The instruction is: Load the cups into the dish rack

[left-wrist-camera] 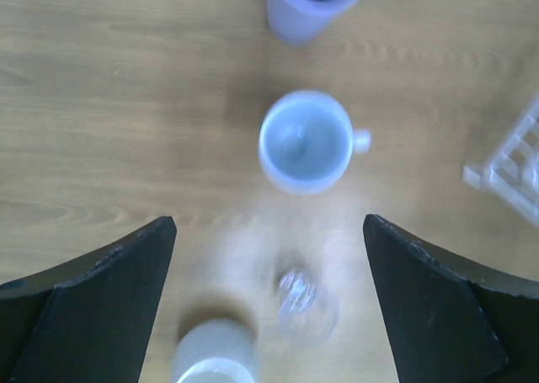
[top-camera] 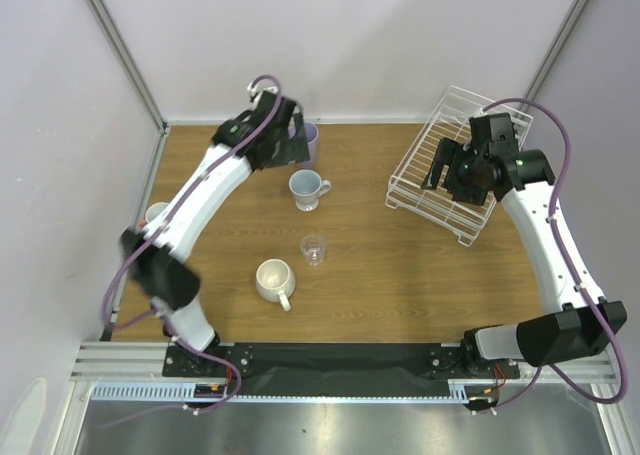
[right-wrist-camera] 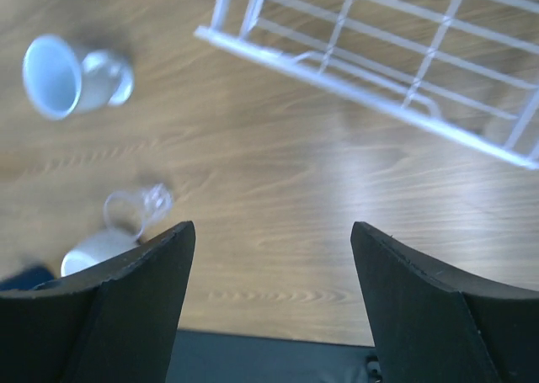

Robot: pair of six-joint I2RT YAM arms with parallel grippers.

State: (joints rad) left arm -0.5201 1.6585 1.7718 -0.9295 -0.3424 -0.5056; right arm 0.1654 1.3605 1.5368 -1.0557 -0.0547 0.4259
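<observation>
Brown wood-grain tabletop (top-camera: 400,265) carries five cups and a white wire-grid dish rack (top-camera: 455,165), which sits at the far right with its near side lower than its far side. No cup is in the rack.

A tall lavender tumbler (left-wrist-camera: 313,4) stands at the far middle of the table, just beside the left gripper (left-wrist-camera: 269,223). In the overhead view that gripper partly covers it. Nearer the arms stands a pale blue-white mug (top-camera: 307,188), upright, its handle pointing toward the rack. A small clear glass (top-camera: 314,249) stands nearer still, apart from the mug. A cream mug (top-camera: 274,279) sits to the left of the glass, its handle toward the near edge. At the left edge a small terracotta cup (top-camera: 153,213) is mostly hidden behind the left arm.

The left gripper's black fingers (left-wrist-camera: 109,290) are spread wide with nothing between them. The right gripper (right-wrist-camera: 272,227) hovers over the rack's near-left edge. Its fingers (right-wrist-camera: 126,307) are also spread wide and hold nothing.
</observation>
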